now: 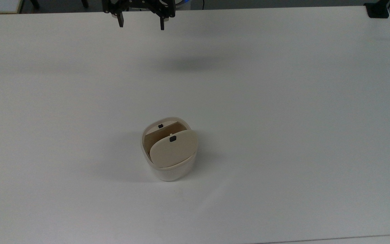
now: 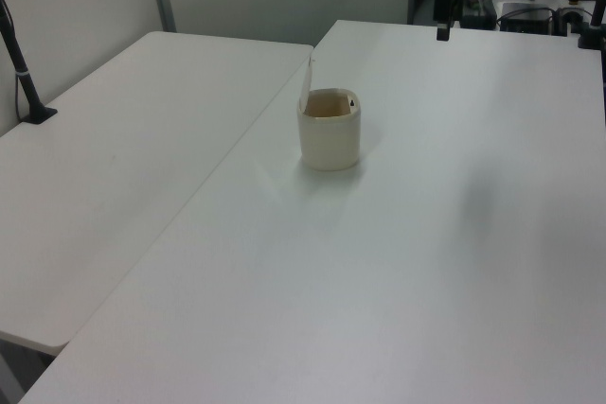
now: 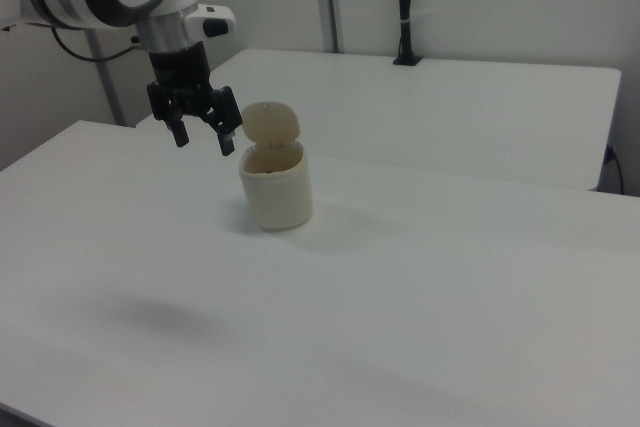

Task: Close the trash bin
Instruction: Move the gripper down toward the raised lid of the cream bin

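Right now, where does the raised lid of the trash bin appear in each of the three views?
Top view: the lid is below centre, tilted over the trash bin.
Left view: edge-on, a thin strip at the bin's left rim, upper centre.
Right view: upright behind the opening, left of centre.
Landmark in the top view only: the black tab on the lid.

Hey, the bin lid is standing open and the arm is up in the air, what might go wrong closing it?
1. The small cream-white plastic bin stands loose on the white table; a sideways push on its upright beige lid may tip or slide it.
2. The gripper, fingers open, hangs well away, so its approach may miss the thin lid edge.
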Controlling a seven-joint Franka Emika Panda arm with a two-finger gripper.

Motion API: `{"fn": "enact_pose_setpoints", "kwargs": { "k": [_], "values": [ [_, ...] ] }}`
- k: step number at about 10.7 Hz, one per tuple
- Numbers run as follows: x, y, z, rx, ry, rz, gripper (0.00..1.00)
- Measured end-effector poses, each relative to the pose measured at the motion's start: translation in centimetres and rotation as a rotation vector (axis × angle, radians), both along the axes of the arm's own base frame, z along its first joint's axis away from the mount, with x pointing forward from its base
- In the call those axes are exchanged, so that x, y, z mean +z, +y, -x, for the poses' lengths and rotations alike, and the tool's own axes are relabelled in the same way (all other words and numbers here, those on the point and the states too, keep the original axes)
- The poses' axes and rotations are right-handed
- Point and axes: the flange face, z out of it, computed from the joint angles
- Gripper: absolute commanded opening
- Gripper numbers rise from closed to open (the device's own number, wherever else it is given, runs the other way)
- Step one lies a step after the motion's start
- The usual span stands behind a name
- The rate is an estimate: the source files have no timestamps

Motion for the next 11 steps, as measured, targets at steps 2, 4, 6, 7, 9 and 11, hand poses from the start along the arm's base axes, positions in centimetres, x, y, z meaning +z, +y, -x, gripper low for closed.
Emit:
{"fn": "enact_pose_setpoints", "kwargs": {
  "k": [2, 4, 6, 7, 9, 11],
  "values": [
    [0.0, 0.0, 0.0, 0.0, 0.003, 0.0, 1.0],
    [0.0, 0.0, 0.0, 0.0, 0.003, -0.001, 1.0],
    [-0.1, 0.4, 0.0, -0.003, 0.004, -0.037, 1.0],
    [-0.1, 0.6, 0.0, -0.003, 0.005, -0.049, 1.0],
    [-0.2, 0.7, 0.0, 0.0, 0.007, -0.051, 0.52],
    [-0.8, 1.1, -0.5, 0.008, 0.015, -0.05, 0.12]
  ]
}}
